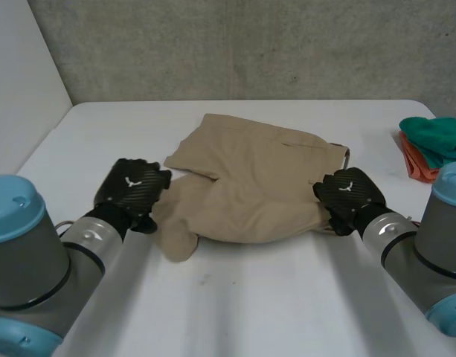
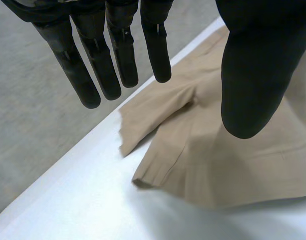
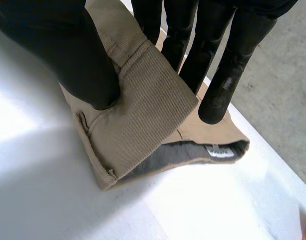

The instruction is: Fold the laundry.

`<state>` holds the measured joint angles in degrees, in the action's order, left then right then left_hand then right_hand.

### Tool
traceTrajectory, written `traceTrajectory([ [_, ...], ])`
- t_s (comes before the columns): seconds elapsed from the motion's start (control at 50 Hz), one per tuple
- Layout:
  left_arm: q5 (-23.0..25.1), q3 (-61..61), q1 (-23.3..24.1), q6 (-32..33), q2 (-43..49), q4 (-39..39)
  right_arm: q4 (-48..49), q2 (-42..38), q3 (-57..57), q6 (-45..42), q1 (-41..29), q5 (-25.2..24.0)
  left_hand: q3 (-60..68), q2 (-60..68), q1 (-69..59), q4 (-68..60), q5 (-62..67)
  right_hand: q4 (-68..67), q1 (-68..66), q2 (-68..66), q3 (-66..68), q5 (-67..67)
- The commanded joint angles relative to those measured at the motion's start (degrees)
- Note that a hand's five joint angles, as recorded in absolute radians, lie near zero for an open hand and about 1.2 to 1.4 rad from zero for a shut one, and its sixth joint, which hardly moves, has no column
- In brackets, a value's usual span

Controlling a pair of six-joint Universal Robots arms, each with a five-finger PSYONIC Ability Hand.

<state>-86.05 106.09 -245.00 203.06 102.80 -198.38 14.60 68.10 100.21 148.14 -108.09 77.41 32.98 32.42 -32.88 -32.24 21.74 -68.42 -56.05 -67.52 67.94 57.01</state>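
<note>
My right hand (image 1: 348, 192) pinches the waistband of the tan shorts (image 1: 250, 186), thumb against fingers (image 3: 222, 95), at their 3 o'clock edge; they lie spread on the counter (image 1: 242, 297). My left hand (image 1: 131, 186) hangs spread and empty at 9 o'clock. If I pull one-sided, I expect the loose leg to drag and bunch.

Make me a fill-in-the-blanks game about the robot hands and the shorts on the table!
1. The tan shorts lie on a ____ table.
2. The right hand pinches the shorts between its fingers and its ____.
3. The left hand is ____ and holds nothing.
4. Next to the orange cloth lies a cloth coloured ____.

Missing words: white; thumb; open; green.
</note>
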Motion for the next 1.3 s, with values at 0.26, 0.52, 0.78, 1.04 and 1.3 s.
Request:
traceTrajectory([
  [0.26,-2.9,4.2,2.9,-21.7,-5.4,16.6,-0.2,-0.3,0.2,4.3,1.6,-0.7,17.4,18.0,-17.5,-18.2,18.7,-11.6,-23.9,-12.5,12.1,13.0],
  [0.52,-3.9,-3.0,2.3,-22.7,6.5,8.7,-0.1,-0.3,1.5,4.2,1.5,-0.9,2.1,2.7,-2.2,-2.9,3.4,-11.6,-23.9,-12.5,12.1,13.0],
  [0.78,-4.7,-16.4,3.2,-22.4,18.3,8.6,0.4,-0.3,2.0,3.7,1.2,-0.9,2.0,2.5,-2.1,-2.7,3.2,-11.6,-23.9,-12.5,12.1,13.0],
  [1.04,-4.9,-24.3,4.3,-22.0,24.5,8.4,0.6,-0.7,2.0,3.6,1.2,-0.9,3.1,3.7,-3.2,-3.9,4.4,-11.6,-23.9,-12.5,12.1,13.0],
  [1.3,-4.7,-27.6,4.3,-20.3,28.8,7.3,0.6,-1.5,1.6,3.4,1.3,-0.8,12.7,13.3,-12.8,-13.5,14.0,-11.6,-23.9,-12.5,12.1,13.0],
])
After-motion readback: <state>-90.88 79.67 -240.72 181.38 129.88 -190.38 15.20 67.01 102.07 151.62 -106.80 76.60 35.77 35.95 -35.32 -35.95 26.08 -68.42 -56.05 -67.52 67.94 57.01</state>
